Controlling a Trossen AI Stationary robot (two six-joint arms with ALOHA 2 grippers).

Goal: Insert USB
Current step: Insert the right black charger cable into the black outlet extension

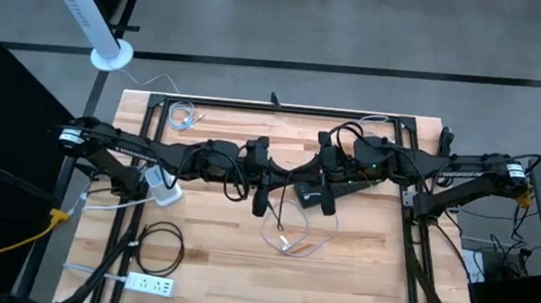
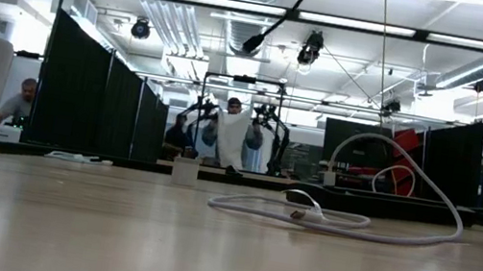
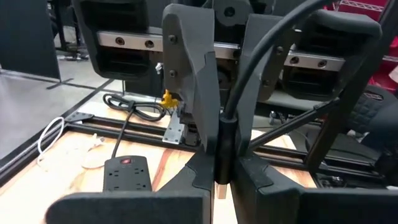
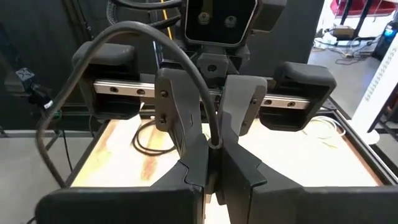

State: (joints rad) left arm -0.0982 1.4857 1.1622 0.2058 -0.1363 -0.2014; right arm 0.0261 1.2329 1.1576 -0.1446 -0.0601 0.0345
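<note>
My two grippers meet tip to tip above the table's middle, left gripper (image 1: 266,176) and right gripper (image 1: 319,181), both pointing about level. Each is shut on the same black cable (image 3: 273,43). From the fingers it rises in an arc (image 4: 124,31) and falls toward the near side. The cable's thick end piece (image 3: 224,134) stands between the left gripper's (image 3: 221,180) fingers. Its plug tip is hidden between the fingers. A black power strip (image 3: 126,174) with a red switch lies flat on the wood below. A loose white cable (image 2: 335,219) lies on the table. My left gripper pinches the black cable's thick end piece (image 3: 222,155) between its two fingers, coming level from the table's left. The piece stands upright, lifted clear of the table, and the cable runs up out of it. My right gripper (image 4: 214,177) pinches the same cable where it drops between its fingers (image 4: 214,144), coming level from the table's right. The fingers hide what lies below that spot. The cable leaves upward in a slack arc.
A white power cube (image 1: 162,191), a black cable coil (image 1: 162,246) and a white power strip (image 1: 150,284) sit at the near left. More white cable (image 1: 184,115) lies at the far left. Black frame rails (image 1: 285,108) border the table. People stand in the room beyond (image 2: 229,124).
</note>
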